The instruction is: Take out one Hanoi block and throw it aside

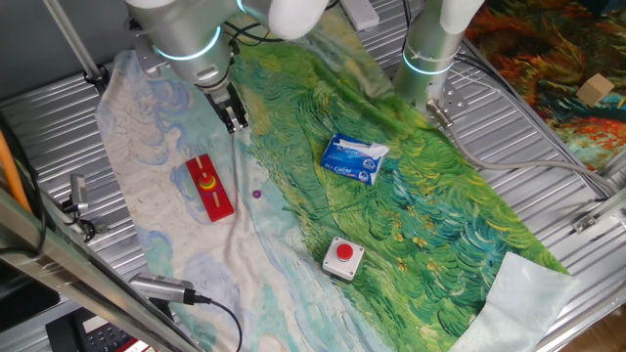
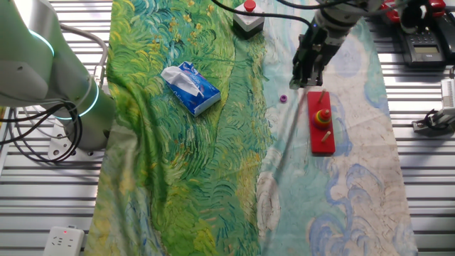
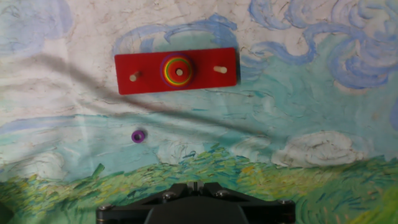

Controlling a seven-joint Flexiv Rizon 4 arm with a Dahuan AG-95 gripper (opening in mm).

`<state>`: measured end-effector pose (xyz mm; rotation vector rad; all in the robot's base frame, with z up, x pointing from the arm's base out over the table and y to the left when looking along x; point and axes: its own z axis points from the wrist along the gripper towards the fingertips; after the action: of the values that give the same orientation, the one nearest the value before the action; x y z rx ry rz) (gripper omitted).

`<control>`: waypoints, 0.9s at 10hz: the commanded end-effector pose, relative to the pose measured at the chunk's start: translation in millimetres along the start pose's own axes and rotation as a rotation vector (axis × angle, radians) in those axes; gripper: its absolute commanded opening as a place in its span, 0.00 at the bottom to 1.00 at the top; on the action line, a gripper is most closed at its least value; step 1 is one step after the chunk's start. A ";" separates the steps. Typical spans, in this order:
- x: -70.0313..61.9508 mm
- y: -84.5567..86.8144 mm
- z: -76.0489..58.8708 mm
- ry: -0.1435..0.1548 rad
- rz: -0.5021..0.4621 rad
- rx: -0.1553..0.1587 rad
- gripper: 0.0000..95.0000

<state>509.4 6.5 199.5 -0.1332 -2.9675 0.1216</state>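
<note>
Hand (image 1: 236, 119) above desk cloth (image 1: 440, 215), grip state unclear, Hanoi block (image 3: 178, 71) topmost on middle peg, red base board (image 3: 143, 62), purple piece (image 3: 138, 135) apart

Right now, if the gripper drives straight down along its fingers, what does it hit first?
Probably bare cloth. The gripper points down beside the red base board, with the purple piece off to one side. Neither looks in line, though depth is unclear.

Ribbed metal table (image 1: 548, 210) w/ painted cloth (image 1: 440, 205) spread over it (creased); wood block (image 1: 595, 90) at far edge.
</note>
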 end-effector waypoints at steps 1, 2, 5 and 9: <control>2.5 -1.0 0.6 0.029 -0.003 -0.006 0.00; 2.5 -1.0 0.6 0.037 0.001 -0.042 0.00; 2.5 -1.0 0.6 0.036 -0.011 -0.087 0.00; 2.5 -1.0 0.6 0.039 -0.035 -0.082 0.00</control>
<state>503.4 4.7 199.3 -0.0903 -2.9437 -0.0052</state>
